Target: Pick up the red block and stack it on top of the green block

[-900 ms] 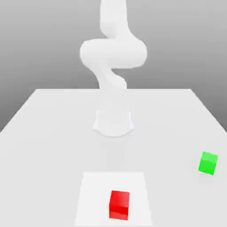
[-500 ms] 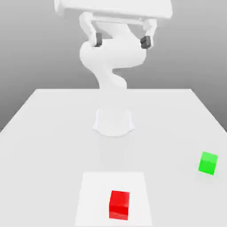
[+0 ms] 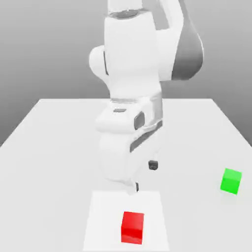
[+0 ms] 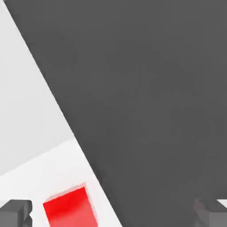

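Gripper [image 3: 144, 176] fully open and empty above the table [image 3: 49, 147], red block [image 3: 133, 227] off-centre near one fingertip [image 4: 15, 212], green block [image 3: 231, 180] well apart: descending uncorrected risks a finger striking the cube

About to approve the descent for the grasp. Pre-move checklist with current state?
1. Gripper open: ok, the fingertips stand wide apart in the hand view.
2. Red block free on the table, nothing touching it: ok.
3. Gripper centred over the red block: not ok, in the hand view the block lies beside one fingertip, not midway.
4. Green block top bare for stacking: ok.
5. Green block apart from the red block: ok, off to the exterior view's right.
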Robot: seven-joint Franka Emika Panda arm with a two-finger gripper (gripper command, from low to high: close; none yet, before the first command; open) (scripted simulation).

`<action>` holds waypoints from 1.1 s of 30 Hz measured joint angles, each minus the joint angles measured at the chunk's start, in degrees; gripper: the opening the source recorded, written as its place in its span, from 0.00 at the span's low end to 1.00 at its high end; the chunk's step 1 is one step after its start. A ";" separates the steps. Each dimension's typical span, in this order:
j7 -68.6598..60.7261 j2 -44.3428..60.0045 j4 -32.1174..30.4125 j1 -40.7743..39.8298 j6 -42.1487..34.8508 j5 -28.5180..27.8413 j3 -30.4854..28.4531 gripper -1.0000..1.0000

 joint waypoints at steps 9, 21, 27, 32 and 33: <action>-14.51 14.78 -1.40 -3.16 9.16 1.00 3.70 0.50; -14.09 14.18 -1.56 -3.54 8.60 0.19 3.93 0.00; -5.38 7.56 -3.45 1.58 3.55 -2.60 5.41 0.00; 4.47 5.18 -4.90 7.90 2.52 -2.61 10.13 0.00; 6.56 4.67 -5.20 9.38 2.34 -2.77 11.03 0.00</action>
